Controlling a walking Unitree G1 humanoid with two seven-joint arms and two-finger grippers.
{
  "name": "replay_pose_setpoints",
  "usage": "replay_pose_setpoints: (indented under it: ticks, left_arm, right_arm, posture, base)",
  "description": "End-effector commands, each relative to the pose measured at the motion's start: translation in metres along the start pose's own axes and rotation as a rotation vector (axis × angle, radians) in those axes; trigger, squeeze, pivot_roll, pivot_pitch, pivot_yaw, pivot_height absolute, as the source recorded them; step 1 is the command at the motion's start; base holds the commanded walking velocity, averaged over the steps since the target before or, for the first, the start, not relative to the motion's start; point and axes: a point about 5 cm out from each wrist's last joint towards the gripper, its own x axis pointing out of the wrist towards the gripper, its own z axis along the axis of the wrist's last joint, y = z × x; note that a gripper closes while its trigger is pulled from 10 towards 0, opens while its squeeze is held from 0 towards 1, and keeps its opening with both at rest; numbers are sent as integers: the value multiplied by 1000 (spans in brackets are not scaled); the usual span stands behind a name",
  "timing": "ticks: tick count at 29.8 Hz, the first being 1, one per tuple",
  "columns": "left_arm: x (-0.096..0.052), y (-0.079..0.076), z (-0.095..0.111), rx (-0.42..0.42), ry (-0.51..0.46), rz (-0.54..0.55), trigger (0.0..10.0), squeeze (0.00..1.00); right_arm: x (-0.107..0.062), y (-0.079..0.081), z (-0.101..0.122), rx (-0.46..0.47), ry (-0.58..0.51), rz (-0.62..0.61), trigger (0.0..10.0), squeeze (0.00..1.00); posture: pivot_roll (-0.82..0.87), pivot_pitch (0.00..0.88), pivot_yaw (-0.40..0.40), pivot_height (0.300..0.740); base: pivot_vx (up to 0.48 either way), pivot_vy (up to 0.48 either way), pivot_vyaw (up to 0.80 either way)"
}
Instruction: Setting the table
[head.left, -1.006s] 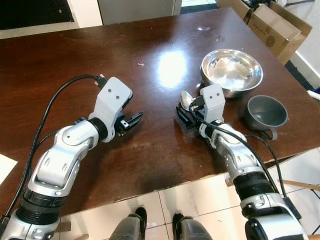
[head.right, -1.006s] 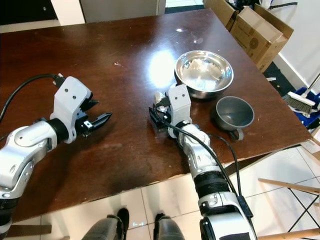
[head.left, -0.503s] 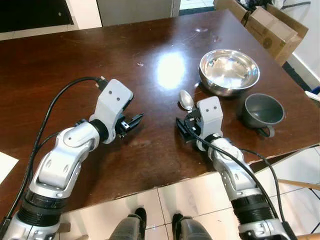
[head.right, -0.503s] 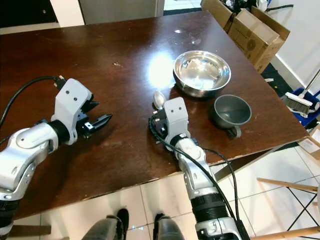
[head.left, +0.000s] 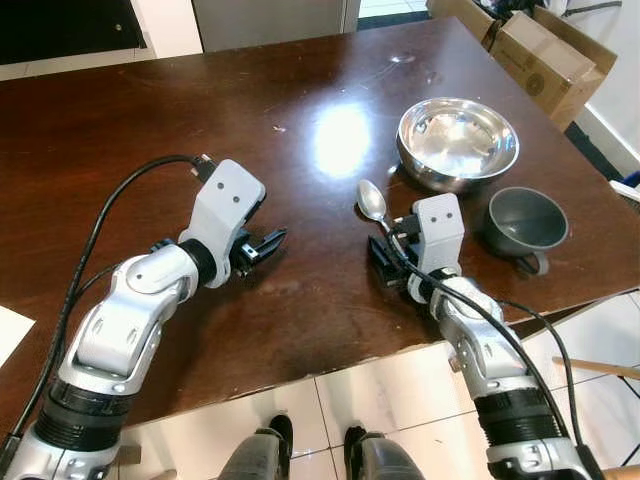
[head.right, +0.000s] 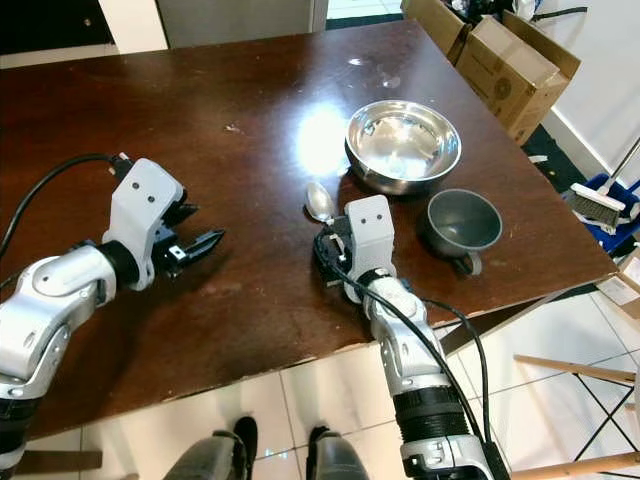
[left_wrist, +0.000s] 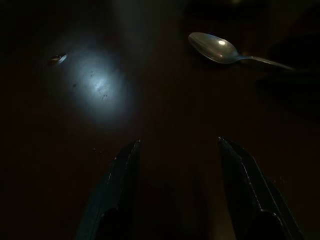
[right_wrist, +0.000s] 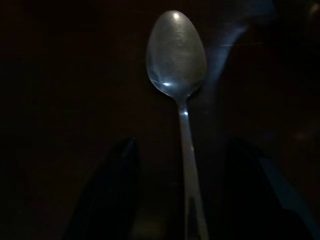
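Silver spoon (head.left: 373, 203) and bowl (head.left: 458, 142), grey cup (head.left: 526, 221), dark brown table (head.left: 150, 120).

Spoon (head.left: 373, 203) left of bowl (head.left: 458, 142)

Dark view along the left gripper (left_wrist: 177, 200), its two black fingers (left_wrist: 117, 192) spread well apart above a dark wooden table (left_wrist: 45, 150). A bright patch of reflected light (left_wrist: 97, 85) lies on the tabletop ahead of one finger, with a small pale speck (left_wrist: 57, 58) just beside that patch. A metal spoon (left_wrist: 220, 51) lies flat on the table well ahead of the fingers, bowl up and catching a glint; its thin handle runs away from the patch into shadow, where its end cannot be made out. Nothing sits between the fingers
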Motion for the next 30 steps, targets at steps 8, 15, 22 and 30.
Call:
replay_pose_setpoints:
  ticks: [8, 15, 22, 30]
  left_arm:
    - [-3, 1, -1, 14, 9, -7, 10000, 0]
    - [-2, 3, -1, 10, 10, 16, 10000, 0]
    - [-1, 4, -2, 10, 10, 20, 10000, 0]
    - [1, 3, -2, 4, 10, 21, 10000, 0]
  right_arm:
    - [-4, 0, -22, 37, 113, 31, 0, 0]
    - [-3, -6, -22, 36, 123, 3, 0, 0]
    - [-3, -7, -18, 42, 104, -3, 0, 0]
    - [-6, -27, 3, -70, 38, -106, 10000, 0]
  posture:
    - [-44, 170, 77, 740]
    - [-44, 169, 76, 740]
    - [-45, 166, 79, 740]
    - [-45, 166, 79, 740]
  base:
    - [0, 0, 0]
    - [0, 0, 0]
    - [0, 0, 0]
    - [0, 0, 0]
